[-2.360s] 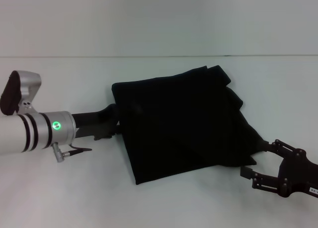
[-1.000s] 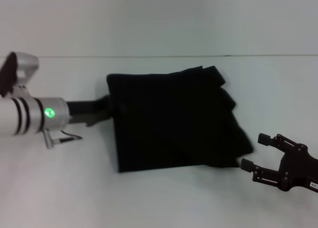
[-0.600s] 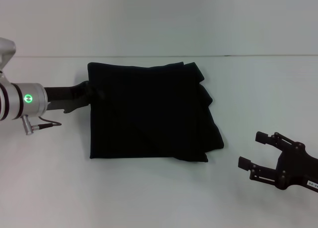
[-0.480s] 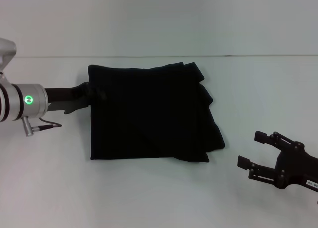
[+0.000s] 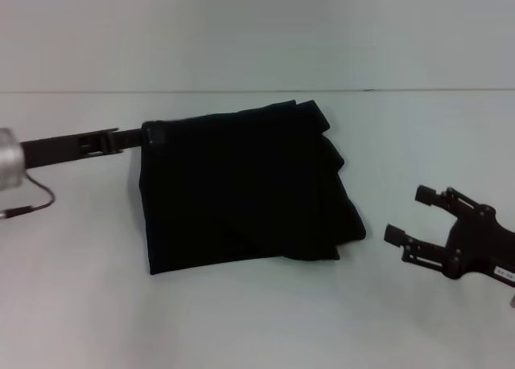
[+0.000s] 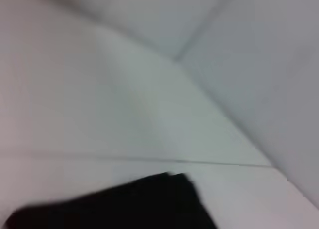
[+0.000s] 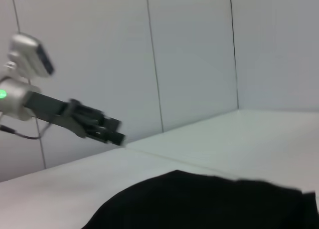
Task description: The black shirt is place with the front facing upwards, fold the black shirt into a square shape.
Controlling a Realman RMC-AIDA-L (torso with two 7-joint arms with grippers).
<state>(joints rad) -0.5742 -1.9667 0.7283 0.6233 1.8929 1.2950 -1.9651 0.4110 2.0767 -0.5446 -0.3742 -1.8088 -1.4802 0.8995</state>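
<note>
"Where is the black shirt (image 5: 241,188)?"

"Folded, mid counter (image 5: 265,321). My left tool (image 5: 129,138) is at its far left corner; I can't tell its grip. My right tool (image 5: 418,216) waits spread apart, off to the right. I think it's soft, light and floppy, so I'd pinch edges or corners."

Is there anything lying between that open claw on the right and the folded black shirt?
Nothing visible. Only bare white table lies between the right end effector, fingers open, and the black shirt. The left end effector is at the shirt's far left corner.
</note>
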